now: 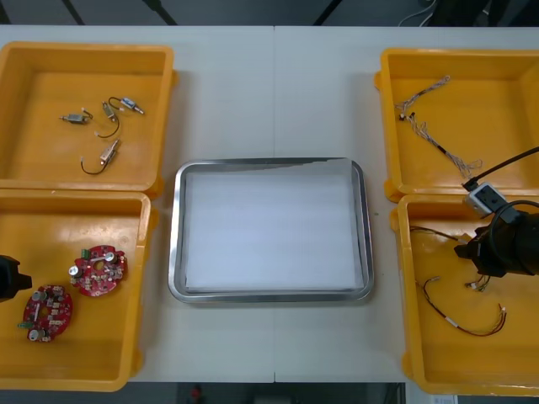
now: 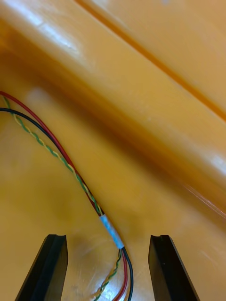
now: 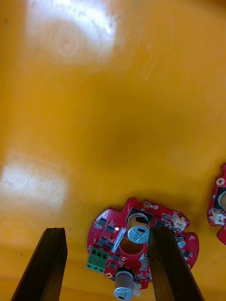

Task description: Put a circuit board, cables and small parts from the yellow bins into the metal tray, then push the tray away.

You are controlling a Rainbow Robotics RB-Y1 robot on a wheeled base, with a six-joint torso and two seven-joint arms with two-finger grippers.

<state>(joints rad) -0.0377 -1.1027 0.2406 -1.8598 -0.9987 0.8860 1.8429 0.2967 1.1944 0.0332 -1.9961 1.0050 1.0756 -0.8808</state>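
**Both hands low in near bins, fingers apart**

Right hand (image 2: 107, 240): fingers apart, straddling the red and yellow cable (image 2: 61, 155) at its white sleeve, low in the near right yellow bin (image 1: 406, 320). Left hand (image 3: 106, 230): fingers apart, one finger over the edge of a round red circuit board (image 3: 136, 244) in the near left yellow bin (image 1: 145, 278); second board (image 3: 217, 207) near it. Between the bins on the surface (image 1: 269, 93): metal tray (image 1: 269, 296), white inside.

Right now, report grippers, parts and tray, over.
Left gripper open over a circuit board in its yellow bin. Right gripper open over the red and yellow cable. Metal tray holds nothing. No obstruction seen.
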